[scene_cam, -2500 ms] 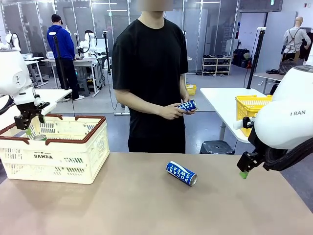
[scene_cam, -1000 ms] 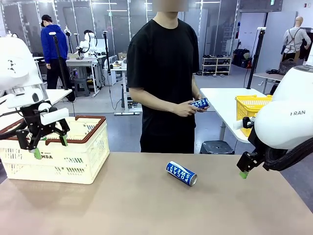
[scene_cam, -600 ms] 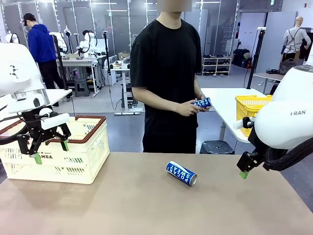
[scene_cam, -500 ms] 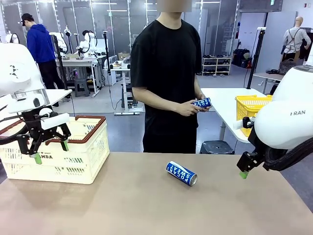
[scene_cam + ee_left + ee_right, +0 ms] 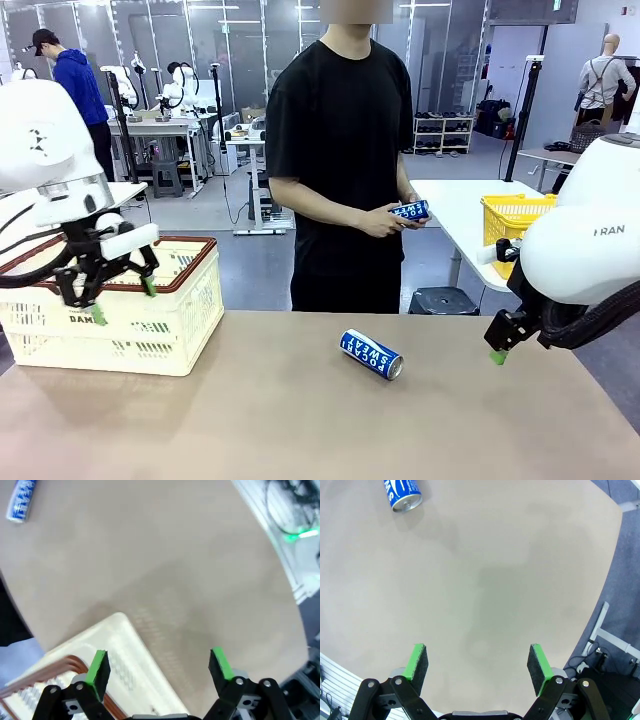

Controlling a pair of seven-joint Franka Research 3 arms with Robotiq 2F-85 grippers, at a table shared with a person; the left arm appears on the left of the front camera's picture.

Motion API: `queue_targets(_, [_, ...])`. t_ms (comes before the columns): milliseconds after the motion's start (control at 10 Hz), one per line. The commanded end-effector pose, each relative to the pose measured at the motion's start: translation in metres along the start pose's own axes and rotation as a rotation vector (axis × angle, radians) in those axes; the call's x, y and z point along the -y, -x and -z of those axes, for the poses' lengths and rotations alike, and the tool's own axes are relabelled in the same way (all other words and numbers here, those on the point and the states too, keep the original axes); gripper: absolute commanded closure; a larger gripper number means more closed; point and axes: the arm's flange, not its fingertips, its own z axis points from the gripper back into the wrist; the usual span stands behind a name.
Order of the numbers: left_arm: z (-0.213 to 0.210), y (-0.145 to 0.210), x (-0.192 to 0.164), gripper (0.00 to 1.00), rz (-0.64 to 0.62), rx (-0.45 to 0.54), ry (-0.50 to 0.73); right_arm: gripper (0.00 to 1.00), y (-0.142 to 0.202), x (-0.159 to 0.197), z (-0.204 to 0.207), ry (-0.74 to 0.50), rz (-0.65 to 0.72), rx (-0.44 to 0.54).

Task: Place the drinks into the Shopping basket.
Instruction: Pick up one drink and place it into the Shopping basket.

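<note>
A blue can (image 5: 371, 354) with white lettering lies on its side mid-table, apart from both grippers; it is also at the top left of the left wrist view (image 5: 21, 500) and the right wrist view (image 5: 402, 492). The person's hands hold a second blue can (image 5: 410, 211) at waist height. The cream Shopping basket (image 5: 165, 335) with its brown-red rim stands at the table's left. My left gripper (image 5: 125, 302) hangs open and empty over the basket's front side. My right gripper (image 5: 497, 355) hovers open above the bare right side of the table (image 5: 479, 666). The green can is out of view.
A yellow mesh basket (image 5: 515, 215) sits on a white table at the back right. The person (image 5: 340, 150) stands at the table's far edge, behind the lying can. Bare tabletop stretches between the basket and the can.
My left gripper has left the basket's left end, swung right and towards me, and now hangs open by its front side. The person stepped slightly right. The right arm and the lying can have not moved.
</note>
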Motion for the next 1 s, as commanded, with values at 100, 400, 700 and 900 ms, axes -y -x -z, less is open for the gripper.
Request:
queue_targets(100, [-0.010,-0.070,-0.048,0.00,0.012,-0.039,-0.098,0.00,0.002,0.001,0.001,0.002,-0.004,-0.002])
queue_targets(400, [0.005,-0.132,-0.141,0.00,0.072,-0.145,-0.072,0.00,0.002,0.001,0.001,0.002,-0.004,-0.002])
queue_targets(700, [0.053,-0.172,-0.230,0.00,0.163,-0.134,-0.027,0.00,0.002,0.001,0.001,0.002,-0.004,-0.002])
queue_targets(900, [0.085,-0.190,-0.260,0.00,0.176,-0.107,0.023,0.00,0.002,0.001,0.001,0.002,-0.004,-0.002])
